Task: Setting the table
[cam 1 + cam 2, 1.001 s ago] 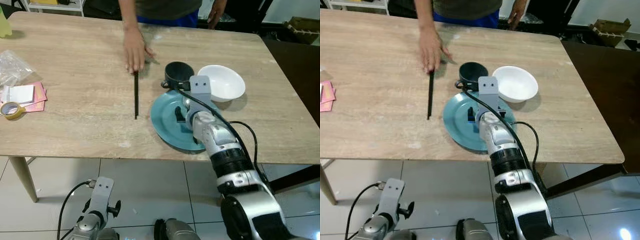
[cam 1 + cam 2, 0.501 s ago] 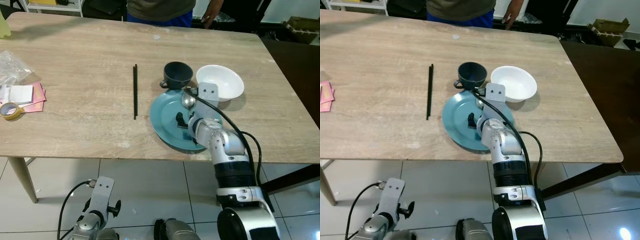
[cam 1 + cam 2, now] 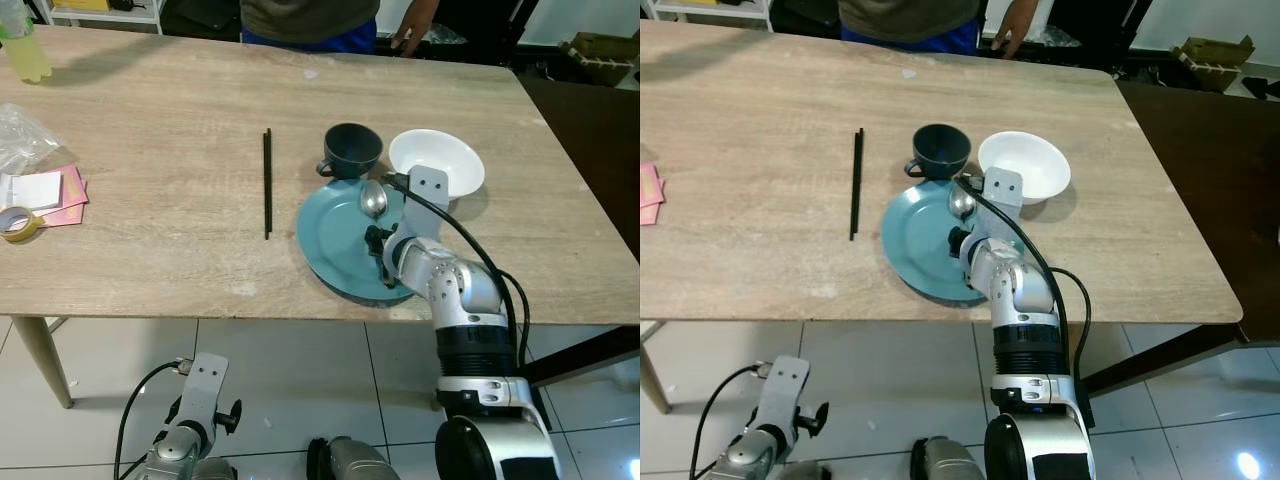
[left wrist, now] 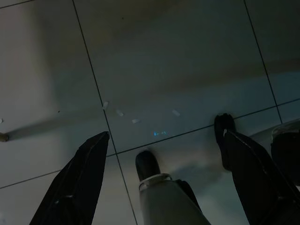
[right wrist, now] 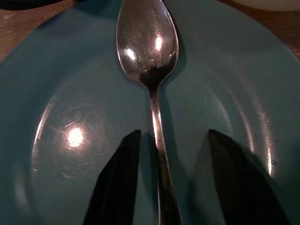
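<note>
Lying on the round teal ceramic plate [image 3: 335, 240], the polished steel spoon [image 5: 151, 61] points its bowl toward the far rim, near the dark blue cup [image 3: 352, 148], while its handle runs back toward you, straight along the line of the right gripper [image 5: 171, 180]. You can see in the right wrist view that the two black fingers [image 5: 117, 183] stand apart on either side of the handle, not yet closed on it, with the handle nearer one finger than the other. Your next move turns on this alignment: the spoon's long axis lies lengthwise between the fingers, so closing would pinch the handle across its width. Beside the cup sits the white ceramic bowl [image 3: 436, 163], and a pair of black chopsticks [image 3: 267, 182] lies to the plate's left on the pale wooden table [image 3: 150, 230]. Your left gripper [image 4: 164, 178] hangs idle above the tiled floor, fingers spread wide.
</note>
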### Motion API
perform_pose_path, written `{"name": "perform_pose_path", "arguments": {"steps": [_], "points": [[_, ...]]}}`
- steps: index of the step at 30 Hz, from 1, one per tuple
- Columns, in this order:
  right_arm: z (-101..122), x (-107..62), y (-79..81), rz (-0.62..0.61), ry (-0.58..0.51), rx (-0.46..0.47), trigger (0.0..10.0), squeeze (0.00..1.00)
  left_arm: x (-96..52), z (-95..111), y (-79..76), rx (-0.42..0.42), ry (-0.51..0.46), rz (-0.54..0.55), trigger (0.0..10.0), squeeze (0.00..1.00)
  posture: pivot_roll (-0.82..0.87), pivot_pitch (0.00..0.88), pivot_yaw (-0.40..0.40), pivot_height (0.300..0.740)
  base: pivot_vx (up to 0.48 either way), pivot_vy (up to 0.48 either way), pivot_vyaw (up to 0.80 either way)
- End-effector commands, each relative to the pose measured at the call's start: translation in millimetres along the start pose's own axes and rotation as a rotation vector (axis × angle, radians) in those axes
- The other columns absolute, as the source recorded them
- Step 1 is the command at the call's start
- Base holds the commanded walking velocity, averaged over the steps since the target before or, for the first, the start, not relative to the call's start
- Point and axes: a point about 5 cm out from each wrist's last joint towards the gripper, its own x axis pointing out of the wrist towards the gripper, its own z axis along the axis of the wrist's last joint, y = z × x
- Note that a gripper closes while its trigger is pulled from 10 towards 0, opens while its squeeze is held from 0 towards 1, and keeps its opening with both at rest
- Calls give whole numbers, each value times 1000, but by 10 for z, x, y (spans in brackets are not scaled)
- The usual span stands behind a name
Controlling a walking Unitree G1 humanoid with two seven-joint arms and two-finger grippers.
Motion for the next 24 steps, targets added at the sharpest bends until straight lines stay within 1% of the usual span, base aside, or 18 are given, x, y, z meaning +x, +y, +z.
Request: {"name": "perform_pose_path", "arguments": {"steps": [1,2,22,24], "points": [[-266,55,-9,19,140,10,353,0,-13,-50,-17,8,19,-6,10000,0,83,96,-59,740,0,0,0],[-267,55,-9,21,141,12,0,0,-13,-50,-15,7,19,-6,10000,0,83,98,-59,740,0,0,0],[-252,41,24,61,146,20,0,0,-10,-43,-6,11,20,-7,10000,0,85,91,-56,740,0,0,0],[-177,-7,62,92,131,27,0,0,-7,-34,-1,10,17,-6,10000,0,85,91,-56,740,0,0,0]]}}
